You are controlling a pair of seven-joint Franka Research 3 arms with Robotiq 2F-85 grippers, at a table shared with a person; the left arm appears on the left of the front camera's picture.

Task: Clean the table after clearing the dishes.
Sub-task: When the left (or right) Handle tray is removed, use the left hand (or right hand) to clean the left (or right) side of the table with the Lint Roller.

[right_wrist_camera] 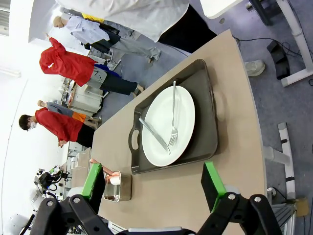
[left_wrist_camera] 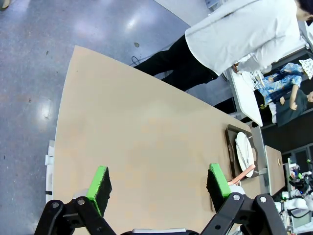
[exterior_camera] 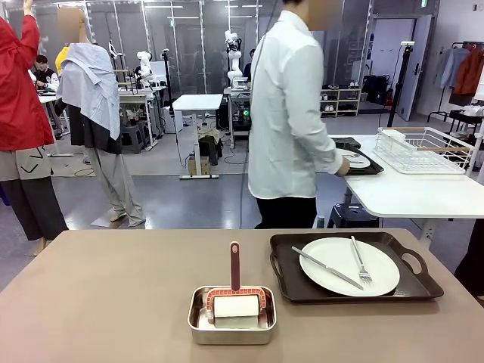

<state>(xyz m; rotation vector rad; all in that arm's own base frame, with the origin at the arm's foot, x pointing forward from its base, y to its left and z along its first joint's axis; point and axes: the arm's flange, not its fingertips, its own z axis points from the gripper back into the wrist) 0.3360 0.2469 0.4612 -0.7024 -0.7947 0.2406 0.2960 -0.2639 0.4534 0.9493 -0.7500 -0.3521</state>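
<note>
1. The big brown table is stretching across the front, and most of its top is lying bare.
2. A person in a white shirt is standing past the table's far edge, facing a white table on the right.
3. A white wire basket is sitting on that white table.
4. The near tray is sitting on the right side of the brown table. The far tray is sitting on the white table, and the person's hand is resting at its edge.
5. The left gripper is hanging over the brown table with its green fingers spread wide and nothing between them. The right gripper is hanging over the table near the near tray, fingers wide apart and holding nothing.
6. A shiny pan is sitting by the front edge, left of the near tray.
7. The near plate is lying on the near tray. The far plate is lying on the far tray.
8. A roller tool with a red handle is resting in the pan.
9. A knife and a fork are lying on the near plate, the fork to the right.
</note>
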